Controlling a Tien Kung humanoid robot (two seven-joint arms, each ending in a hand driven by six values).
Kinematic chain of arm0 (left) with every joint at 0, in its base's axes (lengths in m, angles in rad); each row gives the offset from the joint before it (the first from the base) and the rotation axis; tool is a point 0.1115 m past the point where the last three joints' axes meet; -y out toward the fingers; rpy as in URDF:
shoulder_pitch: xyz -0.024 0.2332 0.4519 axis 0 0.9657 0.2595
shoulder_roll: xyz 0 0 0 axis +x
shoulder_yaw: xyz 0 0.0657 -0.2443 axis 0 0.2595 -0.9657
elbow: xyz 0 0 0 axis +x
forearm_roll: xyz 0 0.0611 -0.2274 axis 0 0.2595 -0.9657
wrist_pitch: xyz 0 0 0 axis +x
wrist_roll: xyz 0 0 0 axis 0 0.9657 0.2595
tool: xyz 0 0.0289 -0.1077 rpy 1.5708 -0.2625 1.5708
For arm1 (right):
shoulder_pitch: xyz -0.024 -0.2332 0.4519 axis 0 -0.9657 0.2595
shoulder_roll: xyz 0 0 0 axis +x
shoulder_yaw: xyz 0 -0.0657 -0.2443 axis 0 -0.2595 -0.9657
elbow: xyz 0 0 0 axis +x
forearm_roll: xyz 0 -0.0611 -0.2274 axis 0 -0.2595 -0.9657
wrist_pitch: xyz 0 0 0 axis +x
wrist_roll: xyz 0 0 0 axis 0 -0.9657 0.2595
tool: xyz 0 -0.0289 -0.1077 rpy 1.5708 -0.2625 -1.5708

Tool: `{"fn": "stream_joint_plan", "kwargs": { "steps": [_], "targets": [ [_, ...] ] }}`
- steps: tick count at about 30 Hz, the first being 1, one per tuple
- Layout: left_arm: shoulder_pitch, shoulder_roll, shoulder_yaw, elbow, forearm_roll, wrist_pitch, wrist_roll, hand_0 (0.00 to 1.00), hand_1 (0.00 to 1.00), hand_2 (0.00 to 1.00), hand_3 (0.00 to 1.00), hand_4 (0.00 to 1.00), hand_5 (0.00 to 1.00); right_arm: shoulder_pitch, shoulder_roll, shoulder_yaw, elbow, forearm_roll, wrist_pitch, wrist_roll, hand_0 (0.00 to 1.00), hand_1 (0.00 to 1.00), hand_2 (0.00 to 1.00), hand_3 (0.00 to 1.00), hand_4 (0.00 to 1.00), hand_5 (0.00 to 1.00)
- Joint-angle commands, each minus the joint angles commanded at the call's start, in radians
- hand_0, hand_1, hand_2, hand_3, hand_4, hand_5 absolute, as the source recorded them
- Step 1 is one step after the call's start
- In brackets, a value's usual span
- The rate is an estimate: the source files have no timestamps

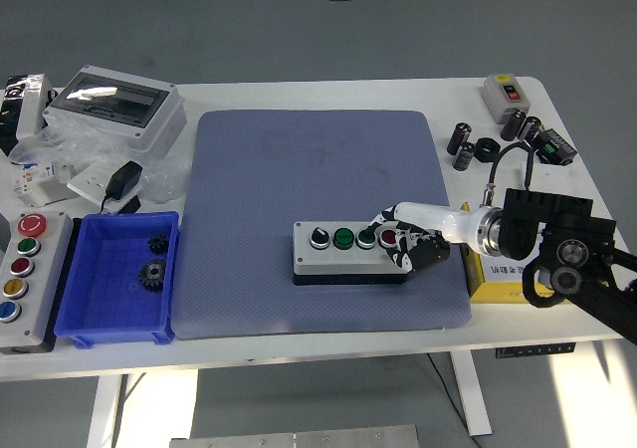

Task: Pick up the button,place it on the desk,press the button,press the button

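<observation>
The button box (333, 261), grey with a black selector knob (319, 237), two green buttons (344, 237) and a red button (388, 237), lies flat on the blue mat (299, 169) near its front right. My right hand (403, 242) reaches in from the right and rests over the box's right end. Its fingers are curled, with one fingertip (375, 228) down at the right green button, beside the red one. The hand holds nothing. My left arm is out of view.
A yellow box (503, 281) sits under my right forearm. A blue bin (100, 304) with gears and a second button box (25, 269) are at the front left. A grey enclosure (114, 105), black cylinders (473, 147) and a small switch box (506, 92) stand at the back.
</observation>
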Motion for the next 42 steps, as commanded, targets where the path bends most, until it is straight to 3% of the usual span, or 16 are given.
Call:
{"fn": "stream_joint_plan", "kwargs": {
  "steps": [8, 14, 18, 22, 23, 27, 28, 29, 34, 35, 40, 41, 42],
  "targets": [
    [0.002, -0.001, 0.002, 0.0, 0.0, 0.0, -0.001, 0.632, 0.578, 0.499, 0.602, 0.67, 0.23, -0.026, -0.028, 0.121, 0.108, 0.132, -0.047, 0.124, 0.002, 0.097, 0.264, 0.784, 0.385, 0.002],
    [0.003, -0.002, 0.001, 0.0, -0.001, 0.003, -0.001, 0.633, 0.578, 0.497, 0.6, 0.671, 0.232, -0.105, -0.015, 0.241, 0.129, 0.127, -0.173, 0.236, 0.002, 0.095, 0.261, 0.772, 0.386, 0.003],
    [0.006, -0.004, 0.005, 0.0, -0.009, 0.009, -0.002, 0.632, 0.578, 0.498, 0.6, 0.671, 0.235, -0.194, 0.063, 0.33, 0.055, 0.102, -0.306, 0.335, 0.002, 0.099, 0.262, 0.75, 0.4, 0.002],
    [0.01, -0.011, 0.004, 0.0, -0.01, 0.013, -0.001, 0.632, 0.578, 0.498, 0.6, 0.671, 0.235, -0.271, 0.156, 0.412, -0.03, 0.174, -0.444, 0.449, 0.002, 0.099, 0.262, 0.75, 0.4, 0.002],
    [0.011, -0.012, 0.004, 0.0, -0.009, 0.013, -0.001, 0.632, 0.578, 0.497, 0.6, 0.669, 0.238, -0.291, 0.184, 0.435, -0.053, 0.2, -0.482, 0.483, 0.052, 0.21, 0.378, 0.781, 0.581, 0.169],
    [0.012, -0.014, 0.0, 0.0, -0.004, 0.014, -0.003, 0.632, 0.578, 0.497, 0.6, 0.669, 0.238, -0.331, 0.279, 0.513, -0.134, 0.321, -0.572, 0.594, 0.052, 0.21, 0.378, 0.781, 0.581, 0.169],
    [0.012, -0.014, 0.0, 0.0, -0.004, 0.015, -0.004, 0.632, 0.578, 0.497, 0.6, 0.669, 0.238, -0.333, 0.296, 0.525, -0.148, 0.353, -0.565, 0.613, 0.052, 0.21, 0.378, 0.781, 0.581, 0.169],
    [0.011, -0.014, 0.0, 0.0, -0.004, 0.015, -0.004, 0.633, 0.578, 0.495, 0.601, 0.668, 0.24, -0.334, 0.311, 0.535, -0.162, 0.391, -0.545, 0.626, 0.415, 0.565, 0.636, 0.808, 0.758, 0.38],
    [0.011, -0.012, 0.0, 0.0, -0.001, 0.014, -0.007, 0.633, 0.578, 0.495, 0.601, 0.668, 0.24, -0.322, 0.327, 0.564, -0.181, 0.583, -0.409, 0.591, 0.415, 0.565, 0.636, 0.808, 0.758, 0.38],
    [0.011, -0.012, 0.0, 0.0, -0.002, 0.014, -0.007, 0.633, 0.578, 0.507, 0.601, 0.668, 0.243, -0.319, 0.326, 0.567, -0.179, 0.617, -0.385, 0.581, 0.845, 0.855, 0.883, 0.958, 0.998, 0.998],
    [0.014, -0.01, 0.001, 0.0, -0.002, 0.013, -0.007, 0.633, 0.578, 0.507, 0.601, 0.668, 0.243, -0.312, 0.325, 0.584, -0.167, 0.809, -0.266, 0.557, 0.845, 0.855, 0.883, 0.958, 0.998, 0.998],
    [0.015, -0.01, 0.001, 0.0, -0.001, 0.013, -0.007, 0.634, 0.578, 0.508, 0.602, 0.67, 0.245, -0.314, 0.326, 0.588, -0.165, 0.851, -0.244, 0.556, 0.998, 0.973, 0.981, 0.998, 0.998, 0.998],
    [0.016, -0.01, 0.0, 0.0, 0.0, 0.013, -0.007, 0.634, 0.578, 0.508, 0.602, 0.67, 0.245, -0.316, 0.326, 0.59, -0.164, 0.887, -0.226, 0.554, 0.998, 0.973, 0.981, 0.998, 0.998, 0.998]
  ]
}}
